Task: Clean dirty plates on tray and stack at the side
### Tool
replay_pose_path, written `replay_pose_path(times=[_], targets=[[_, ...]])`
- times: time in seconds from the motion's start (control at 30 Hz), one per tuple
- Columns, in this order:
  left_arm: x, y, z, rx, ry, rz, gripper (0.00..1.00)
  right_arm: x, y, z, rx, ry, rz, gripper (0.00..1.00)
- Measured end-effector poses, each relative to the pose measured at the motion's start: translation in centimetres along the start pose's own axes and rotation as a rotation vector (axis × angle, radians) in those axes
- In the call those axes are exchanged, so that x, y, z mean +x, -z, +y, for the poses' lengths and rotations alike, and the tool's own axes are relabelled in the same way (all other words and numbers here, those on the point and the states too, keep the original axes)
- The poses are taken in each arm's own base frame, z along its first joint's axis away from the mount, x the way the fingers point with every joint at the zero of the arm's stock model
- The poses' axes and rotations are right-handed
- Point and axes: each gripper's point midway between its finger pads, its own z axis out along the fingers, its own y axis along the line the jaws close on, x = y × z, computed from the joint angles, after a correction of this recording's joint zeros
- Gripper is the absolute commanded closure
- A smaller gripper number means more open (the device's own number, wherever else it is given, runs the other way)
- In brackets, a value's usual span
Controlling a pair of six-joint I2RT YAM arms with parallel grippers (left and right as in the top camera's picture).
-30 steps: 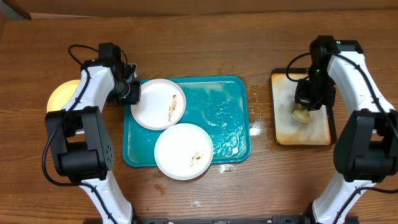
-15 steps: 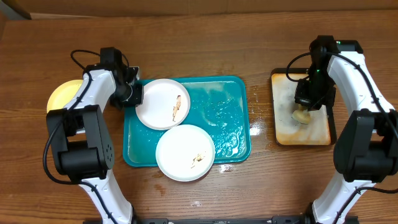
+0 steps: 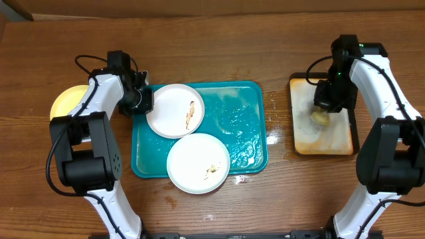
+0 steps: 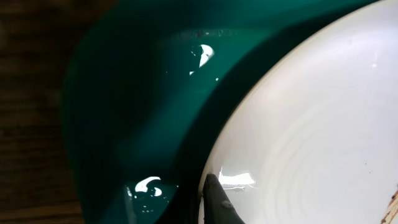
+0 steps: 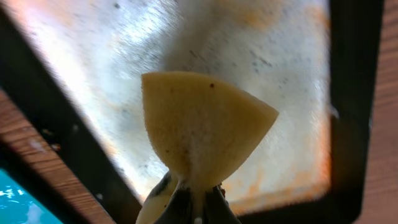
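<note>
Since a second ago, the upper white plate [image 3: 174, 111] has slid a little toward 3 o'clock. The left hand [image 3: 141, 101] has closed on its 9 o'clock rim, and the sponge [image 3: 321, 119] has risen slightly toward 12 o'clock.

We see the wooden tabletop [image 3: 212, 40] with a broad open band along its 12 o'clock side. The teal tray [image 3: 242, 126] lies at centre. Its wet 3 o'clock half is bare, and that is the widest open room on it. A strip of bare wood separates it from the narrow tray [image 3: 339, 139], which lies at its 3 o'clock.

The upper white plate sits in the tray's 10 o'clock corner, with its rim close to the tray's left edge. The lower white plate [image 3: 198, 162] sits at 6 o'clock and overhangs the tray's near edge. The two plates meet rim to rim, and we cannot tell which one overlaps the other. The yellow plate [image 3: 65, 101] lies off the tray at 9 o'clock, partly hidden under the left arm.

In the left wrist view, two dark fingertips pinch the white rim above the teal floor. The right hand [image 3: 325, 106] hangs over the narrow tray's 12 o'clock half. Its fingers are pinched tight on the sponge, which is folded into a wedge.

Brown smears [image 3: 189, 114] mark both white plates.
</note>
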Motion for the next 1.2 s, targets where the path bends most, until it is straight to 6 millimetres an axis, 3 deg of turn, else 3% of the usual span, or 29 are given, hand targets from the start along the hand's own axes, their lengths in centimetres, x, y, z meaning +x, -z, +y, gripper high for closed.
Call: replay_pose_path(times=[0.23,0.4,0.53,0.67,0.77,1.2], targets=[[0.3,0.7,-0.6,0.012,0.027,0.043,0.96,-0.7,0.1,2.0,-0.087,0.058,-0.029,0.96],[-1.3,2.9,-1.8,0.004,0.015,0.022,0.96,-1.4,-0.5,2.9,-0.114,0.084,-0.065,0.96],[-1.9,4.2,-2.3,-0.015,0.003,0.019,0.96,-1.2,-2.2,3.2,-0.131,0.091,-0.058,0.96],[-1.7,4.3,-2.5,-0.023,-0.003,0.030,0.96,-0.8,-5.4,3.5,-0.151,0.095,-0.036,0.96],[-1.6,4.2,-2.6,-0.029,-0.007,0.033,0.96,-0.7,-6.5,3.7,-0.166,0.098,-0.039,0.96],[-1.6,4.3,-2.5,-0.033,-0.007,0.033,0.96,0.4,-5.9,4.0,-0.198,0.117,-0.003,0.96]])
